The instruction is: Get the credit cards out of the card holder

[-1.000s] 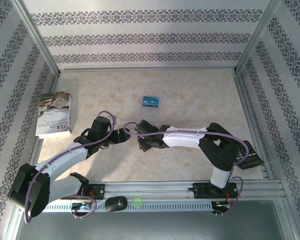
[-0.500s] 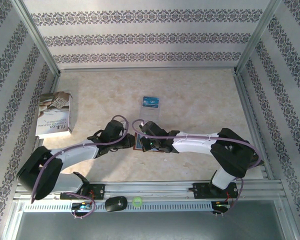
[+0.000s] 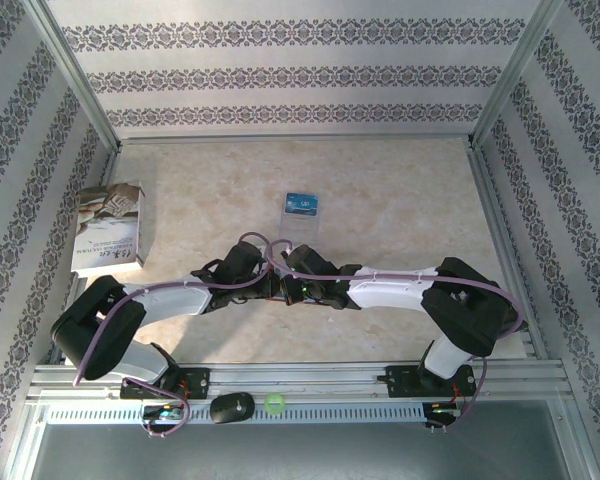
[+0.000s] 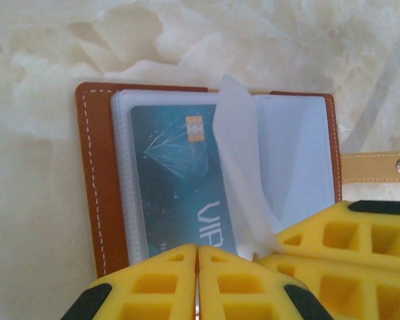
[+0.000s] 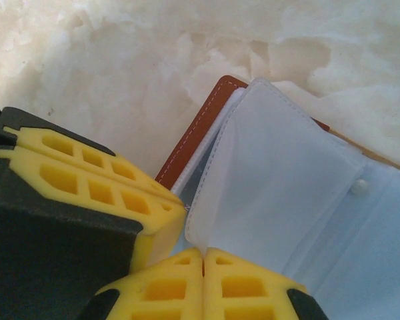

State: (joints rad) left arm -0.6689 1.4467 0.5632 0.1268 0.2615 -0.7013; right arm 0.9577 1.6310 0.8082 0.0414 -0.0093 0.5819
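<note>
Left gripper (image 4: 197, 252) is seen closed at the near short edge of the blue credit card (image 4: 177, 180), which is lodged in the open card holder (image 4: 100, 173) with its long axis running straight away from the fingertips; a true pinch cannot be confirmed. The plastic sleeve (image 4: 243, 167) over it is held lifted by the shut right gripper (image 5: 203, 257). Against a second ago, the left jaws are brought together and moved in from the left.
</note>
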